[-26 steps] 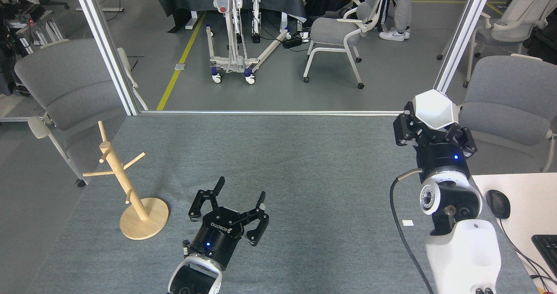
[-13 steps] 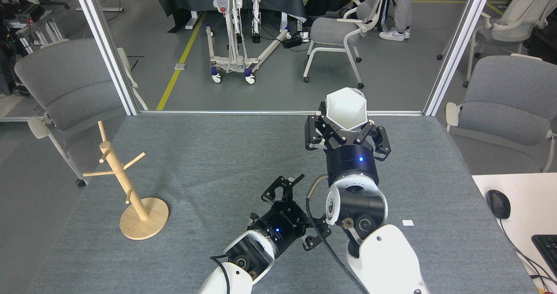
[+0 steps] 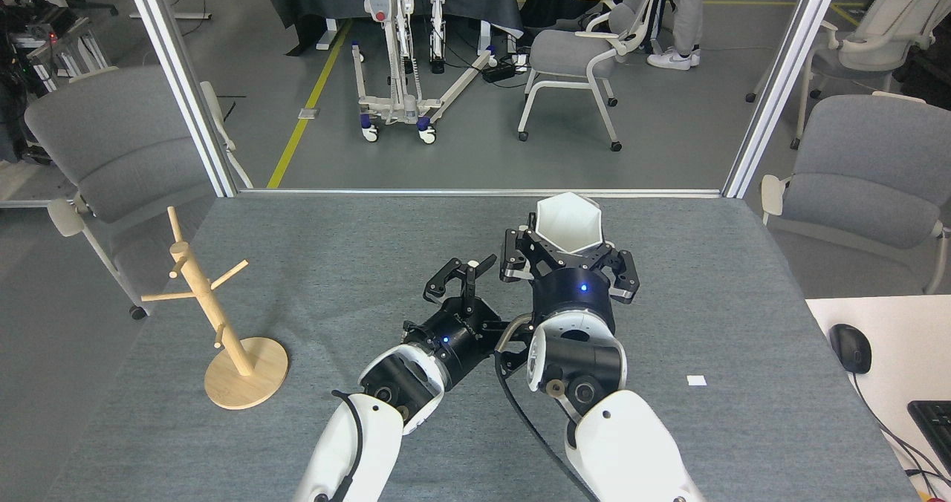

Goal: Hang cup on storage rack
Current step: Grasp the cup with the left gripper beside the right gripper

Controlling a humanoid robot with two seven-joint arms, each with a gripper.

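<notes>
Over mid-counter your right fingers clamp the cup, left fingers wide — a rushed handover could drop it.

A robotics lab: grey felt tabletop framed by aluminium posts, a wheeled lift stand, office chairs, yellow floor tape.

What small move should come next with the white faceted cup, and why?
Probably a handover: the right gripper, shut on the small white faceted cup, should ease it toward the open left gripper beside it, since the light wooden tree-shaped storage rack stands far off on the left side.
</notes>
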